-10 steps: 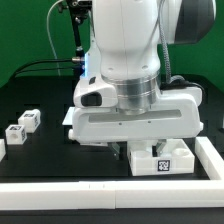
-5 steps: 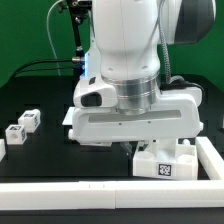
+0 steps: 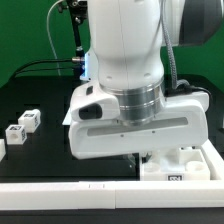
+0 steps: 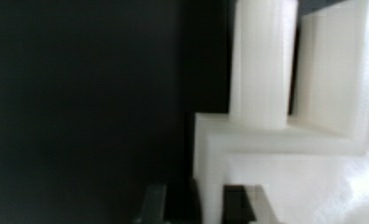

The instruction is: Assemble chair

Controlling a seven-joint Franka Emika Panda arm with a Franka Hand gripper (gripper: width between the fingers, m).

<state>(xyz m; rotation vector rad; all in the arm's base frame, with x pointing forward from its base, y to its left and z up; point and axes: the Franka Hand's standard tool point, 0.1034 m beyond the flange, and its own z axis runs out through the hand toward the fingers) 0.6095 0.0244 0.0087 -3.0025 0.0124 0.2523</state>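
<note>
A chunky white chair piece (image 3: 186, 160) with a square tag on its front lies at the front of the exterior view's right, in the corner of the white border rail. My gripper (image 3: 150, 157) reaches down onto its left end, mostly hidden under the hand. In the wrist view the two dark fingers (image 4: 160, 203) stand close together across the edge of the white piece (image 4: 279, 150), which has two upright bars. The gripper (image 4: 202, 197) looks shut on that piece. Two small white tagged blocks (image 3: 29, 119) (image 3: 16, 131) lie apart at the exterior view's left.
The long white border rail (image 3: 60, 188) runs along the table's front edge and turns up the exterior view's right side (image 3: 216, 158). The black tabletop (image 3: 45, 150) lies between the small blocks and the arm. Cables hang behind the arm.
The arm and the white chair piece have moved together toward the exterior view's right and a little toward the front rail. The two small blocks have not moved.
</note>
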